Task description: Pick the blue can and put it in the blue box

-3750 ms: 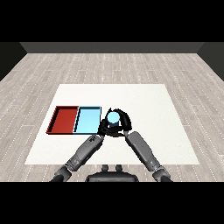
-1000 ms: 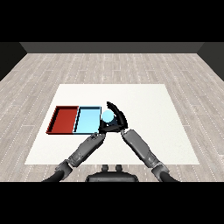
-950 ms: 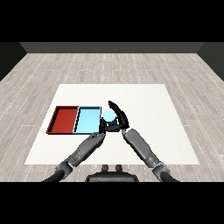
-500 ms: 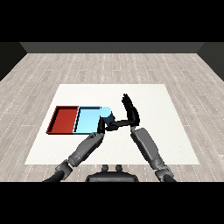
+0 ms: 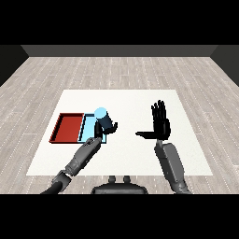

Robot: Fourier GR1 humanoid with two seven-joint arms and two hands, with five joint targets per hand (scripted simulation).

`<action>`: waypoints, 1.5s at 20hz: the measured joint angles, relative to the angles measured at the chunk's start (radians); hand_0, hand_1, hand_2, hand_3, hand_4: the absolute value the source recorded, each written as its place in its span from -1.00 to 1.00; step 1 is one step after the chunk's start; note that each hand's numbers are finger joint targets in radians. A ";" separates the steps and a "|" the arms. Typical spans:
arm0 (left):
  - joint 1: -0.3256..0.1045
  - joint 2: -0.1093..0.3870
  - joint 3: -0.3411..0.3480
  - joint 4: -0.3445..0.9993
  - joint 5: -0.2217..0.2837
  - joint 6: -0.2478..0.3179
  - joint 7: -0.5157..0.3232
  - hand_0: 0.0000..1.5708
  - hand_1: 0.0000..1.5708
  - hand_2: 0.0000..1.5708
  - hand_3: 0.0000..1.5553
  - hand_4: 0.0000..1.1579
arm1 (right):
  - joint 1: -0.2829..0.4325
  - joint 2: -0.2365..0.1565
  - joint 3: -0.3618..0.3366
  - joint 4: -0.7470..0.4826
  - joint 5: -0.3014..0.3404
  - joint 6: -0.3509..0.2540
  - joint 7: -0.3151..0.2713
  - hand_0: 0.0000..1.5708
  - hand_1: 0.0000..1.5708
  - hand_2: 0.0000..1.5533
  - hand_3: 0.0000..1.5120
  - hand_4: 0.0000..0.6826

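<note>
Two trays lie side by side on the white table [image 5: 140, 100] in front of you: one red tray [image 5: 67, 128] at the left and one light blue tray [image 5: 87, 127] just to its right, the two touching along one edge. You have one blue can [image 5: 101, 114], and it is above the right part of the light blue tray, tilted, with its pale round end turned up and toward the far left. Your left hand [image 5: 106, 127] is curled round the lower part of this can and grasps it; the hand hides a part of the blue tray. I cannot tell if the can touches the tray floor.

Your right hand [image 5: 161, 124] is well apart from the can, above the bare table at the right. It is released: the fingers are straight and point up, the thumb sticks out to the left, and it holds nothing.

No label or writing can be read on the can or on the trays.

The table top is plain white. Around it the floor is of pale grey wooden planks, and a dark wall closes the room at the far side.
</note>
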 measured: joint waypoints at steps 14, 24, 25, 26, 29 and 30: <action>-0.200 0.130 0.185 0.411 -0.051 -0.111 0.090 1.00 1.00 1.00 0.91 0.82 | 0.046 -0.039 -0.141 0.036 -0.041 0.043 -0.019 -1.00 -1.00 -1.00 -1.00 -1.00; -0.291 0.084 0.202 0.791 -0.105 -0.090 0.212 0.15 0.15 0.07 0.22 0.55 | 0.007 -0.025 -0.162 0.151 -0.035 0.057 -0.047 -1.00 -1.00 -1.00 -1.00 -1.00; -0.288 0.079 0.200 0.819 -0.109 -0.093 0.229 0.21 0.21 0.11 0.04 0.60 | 0.007 -0.026 -0.164 0.156 -0.038 0.064 -0.049 -1.00 -1.00 -1.00 -1.00 -1.00; -0.269 0.077 0.198 0.840 -0.113 -0.105 0.227 0.46 0.46 0.34 -0.18 0.57 | 0.009 -0.026 -0.163 0.148 -0.036 0.061 -0.047 -1.00 -1.00 -1.00 -1.00 -1.00; -0.267 0.078 0.193 0.877 -0.129 -0.131 0.224 0.47 0.47 0.37 -0.29 0.34 | 0.008 -0.019 -0.165 0.157 -0.039 0.068 -0.053 -1.00 -1.00 -1.00 -1.00 -1.00; -0.269 0.079 0.198 0.881 -0.127 -0.144 0.225 0.72 0.72 0.58 -0.49 0.05 | 0.011 -0.026 -0.169 0.157 -0.043 0.079 -0.055 -1.00 -1.00 -1.00 -1.00 -1.00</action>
